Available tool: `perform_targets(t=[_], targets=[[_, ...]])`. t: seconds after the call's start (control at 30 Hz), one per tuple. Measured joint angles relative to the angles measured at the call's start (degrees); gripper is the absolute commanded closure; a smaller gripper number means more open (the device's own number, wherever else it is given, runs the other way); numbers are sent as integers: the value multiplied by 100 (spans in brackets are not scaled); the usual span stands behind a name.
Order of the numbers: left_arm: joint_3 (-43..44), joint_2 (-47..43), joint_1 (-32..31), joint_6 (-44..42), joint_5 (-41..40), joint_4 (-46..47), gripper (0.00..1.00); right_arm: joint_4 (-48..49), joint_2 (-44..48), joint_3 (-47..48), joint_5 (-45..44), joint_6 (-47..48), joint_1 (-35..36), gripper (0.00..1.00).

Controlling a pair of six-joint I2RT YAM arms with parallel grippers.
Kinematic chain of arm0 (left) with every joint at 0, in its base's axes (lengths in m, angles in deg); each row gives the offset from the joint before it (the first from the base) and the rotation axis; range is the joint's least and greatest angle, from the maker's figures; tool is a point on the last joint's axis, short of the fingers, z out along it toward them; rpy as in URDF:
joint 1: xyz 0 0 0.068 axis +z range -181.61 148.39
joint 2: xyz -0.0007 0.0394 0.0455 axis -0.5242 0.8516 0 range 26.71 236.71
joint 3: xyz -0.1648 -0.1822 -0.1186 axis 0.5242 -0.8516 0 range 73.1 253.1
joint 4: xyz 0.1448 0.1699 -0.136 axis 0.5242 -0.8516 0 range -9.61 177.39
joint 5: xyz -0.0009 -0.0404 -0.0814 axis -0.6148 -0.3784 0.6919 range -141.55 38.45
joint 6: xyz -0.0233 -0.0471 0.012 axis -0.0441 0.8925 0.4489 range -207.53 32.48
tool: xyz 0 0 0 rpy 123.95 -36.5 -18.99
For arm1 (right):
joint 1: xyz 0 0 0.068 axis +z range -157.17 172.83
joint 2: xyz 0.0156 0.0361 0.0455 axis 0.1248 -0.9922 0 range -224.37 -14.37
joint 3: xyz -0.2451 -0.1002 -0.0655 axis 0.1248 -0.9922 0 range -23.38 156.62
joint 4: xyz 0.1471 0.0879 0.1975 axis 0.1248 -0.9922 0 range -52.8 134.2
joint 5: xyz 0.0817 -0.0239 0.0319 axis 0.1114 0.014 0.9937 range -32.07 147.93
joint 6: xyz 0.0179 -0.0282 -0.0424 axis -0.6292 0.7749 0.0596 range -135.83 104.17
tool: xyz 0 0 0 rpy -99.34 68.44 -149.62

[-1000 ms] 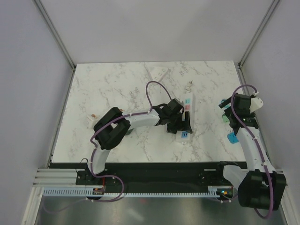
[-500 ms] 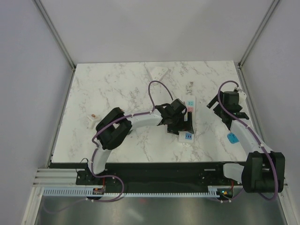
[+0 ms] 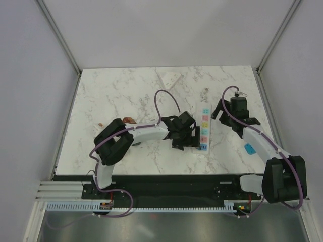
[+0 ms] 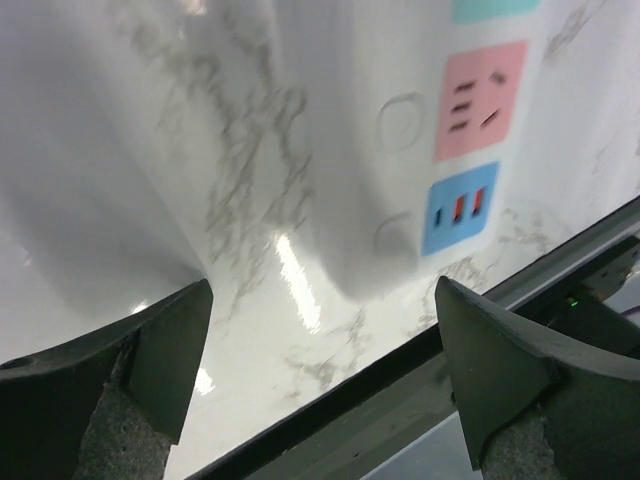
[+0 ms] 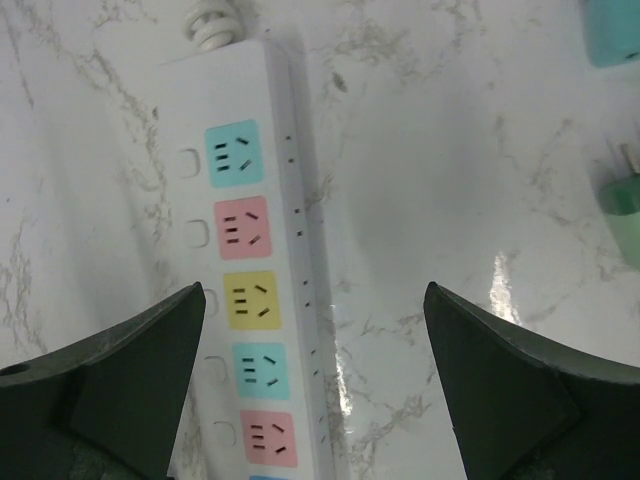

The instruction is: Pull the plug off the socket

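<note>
Power strip (image 3: 203,128) lies flat on the bench (image 3: 126,96). Every socket visible in the two wrist views is empty: teal, pink, yellow, teal, pink, then the USB block at the near end. Green plug (image 5: 618,205) lies loose just right of the strip with its prongs bare. A cyan plug (image 3: 250,147) sits further right, off the USB end. Looks to me like the pull is done. Left pincer (image 4: 322,340) is apart, low at the strip's USB end. Right pincer (image 5: 312,350) is apart above the strip, holding nothing. For any regrasp, the plug should be small, light, rigid and slick, so take the body flanks, not the prongs. The strip is likely light and will slide unless pinned.
</note>
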Motion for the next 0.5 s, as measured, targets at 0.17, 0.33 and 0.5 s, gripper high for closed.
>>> perform_targets(t=[0.17,0.33,0.5], targets=[[-1086,-1067,133,-129,-219,-35,0,44,-94,76,24,57,761,2],[-2087,-2656,485,-334,-535,153,0,98,-201,197,26,55,1502,2],[-2653,-3965,546,-514,-866,413,0,203,-297,208,7,50,2026,2]])
